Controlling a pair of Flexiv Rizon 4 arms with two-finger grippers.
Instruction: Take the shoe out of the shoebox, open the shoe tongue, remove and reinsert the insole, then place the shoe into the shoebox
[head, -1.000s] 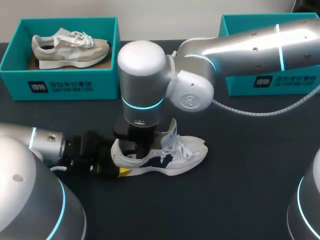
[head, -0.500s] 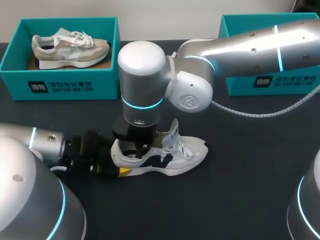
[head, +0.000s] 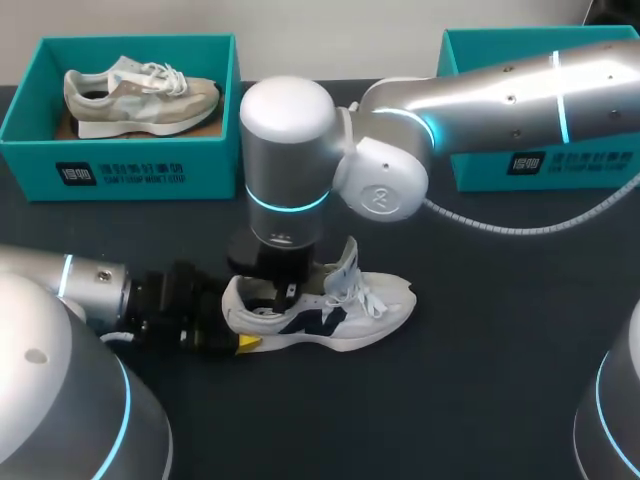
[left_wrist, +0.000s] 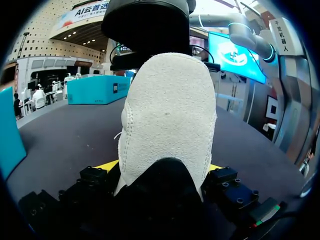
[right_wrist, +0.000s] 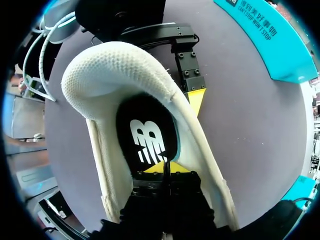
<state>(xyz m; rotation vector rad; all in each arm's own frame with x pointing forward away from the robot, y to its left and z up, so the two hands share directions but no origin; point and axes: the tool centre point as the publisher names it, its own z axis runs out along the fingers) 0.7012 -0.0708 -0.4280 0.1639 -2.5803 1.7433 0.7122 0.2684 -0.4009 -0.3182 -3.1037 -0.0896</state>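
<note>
A teal shoebox (head: 212, 165) stands open at the far left of the table (head: 500, 390), with black print on its front wall. Inside it a beige and grey sneaker (head: 140, 98) with white laces rests on its sole, its toe toward the box's right wall. The tabletop is dark and matte.

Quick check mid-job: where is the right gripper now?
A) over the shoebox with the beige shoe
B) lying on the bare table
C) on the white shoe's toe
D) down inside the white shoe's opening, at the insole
D: the right wrist view shows the right gripper down inside the white shoe, at its black insole.
</note>
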